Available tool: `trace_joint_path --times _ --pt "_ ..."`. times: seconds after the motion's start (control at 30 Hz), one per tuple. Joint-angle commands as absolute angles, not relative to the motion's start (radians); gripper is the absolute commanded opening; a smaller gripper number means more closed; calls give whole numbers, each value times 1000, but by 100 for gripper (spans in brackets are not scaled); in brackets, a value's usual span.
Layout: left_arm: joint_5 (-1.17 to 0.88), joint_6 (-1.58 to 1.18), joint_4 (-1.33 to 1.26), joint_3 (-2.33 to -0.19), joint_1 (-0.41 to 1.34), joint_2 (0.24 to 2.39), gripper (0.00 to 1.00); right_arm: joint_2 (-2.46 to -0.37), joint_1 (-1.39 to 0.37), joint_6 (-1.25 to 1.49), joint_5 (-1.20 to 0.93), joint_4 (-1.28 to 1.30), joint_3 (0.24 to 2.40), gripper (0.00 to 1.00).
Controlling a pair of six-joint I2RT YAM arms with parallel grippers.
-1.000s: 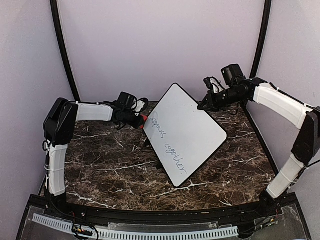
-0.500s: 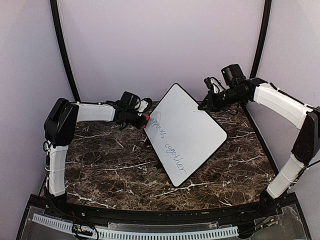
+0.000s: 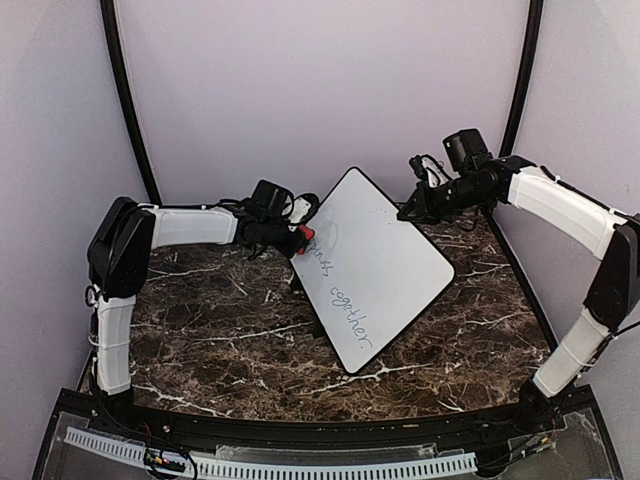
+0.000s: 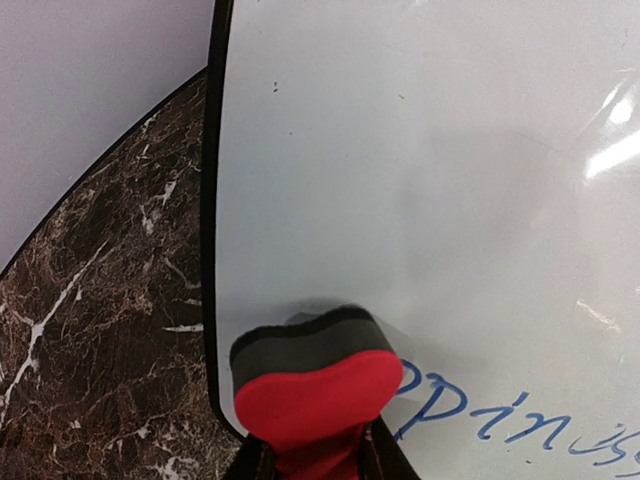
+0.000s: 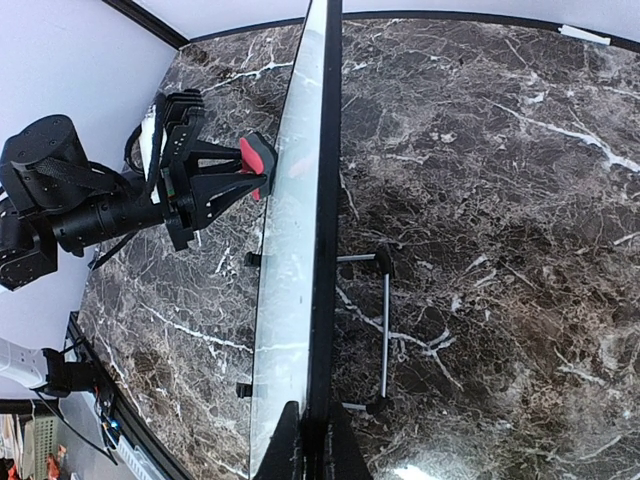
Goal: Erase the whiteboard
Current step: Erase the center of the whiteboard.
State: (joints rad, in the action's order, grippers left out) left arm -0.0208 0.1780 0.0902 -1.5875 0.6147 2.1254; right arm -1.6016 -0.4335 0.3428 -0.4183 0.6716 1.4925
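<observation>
**A:** The left gripper (image 3: 297, 237) is clamping the red eraser (image 4: 315, 385) and pressing its dark felt side against the whiteboard (image 3: 385, 260), right where the blue writing (image 3: 343, 297) begins.

**B:** And what is the right gripper (image 3: 408, 210) doing?

**A:** It is pinching the board's thin upper right edge, jaws closed on it.

**B:** Where is the board sitting?

**A:** It is leaning tilted on a small wire stand (image 5: 385, 330) near the middle of the marble table (image 3: 200, 320), with one corner pointing down toward the arms.

**B:** How are you expecting it to handle?

**A:** I'm judging it light and stiff but glossy, so a push is likely sending it sliding or tipping. The edge is looking like the only sensible hold, since the face is too slick to grip.

**B:** Anything worrying you?

**A:** Hard wiping could be rocking it off the stand, so that edge grip is doing real work.
</observation>
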Motion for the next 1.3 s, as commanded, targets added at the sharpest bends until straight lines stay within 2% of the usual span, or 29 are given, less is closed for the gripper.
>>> trace_joint_path --times 0.0,0.17,0.33,1.27 --pt "-24 176 100 -1602 629 2141 0 -1595 -476 222 -525 664 1467 0" --pt "-12 170 104 -1628 529 2148 0 -1593 -477 221 -526 661 1466 0" --pt "-47 185 117 -1655 510 2153 0 -1599 -478 221 -529 661 1470 0" --pt "-145 252 3 -1449 725 2058 0 -1601 -479 219 -529 662 1468 0"
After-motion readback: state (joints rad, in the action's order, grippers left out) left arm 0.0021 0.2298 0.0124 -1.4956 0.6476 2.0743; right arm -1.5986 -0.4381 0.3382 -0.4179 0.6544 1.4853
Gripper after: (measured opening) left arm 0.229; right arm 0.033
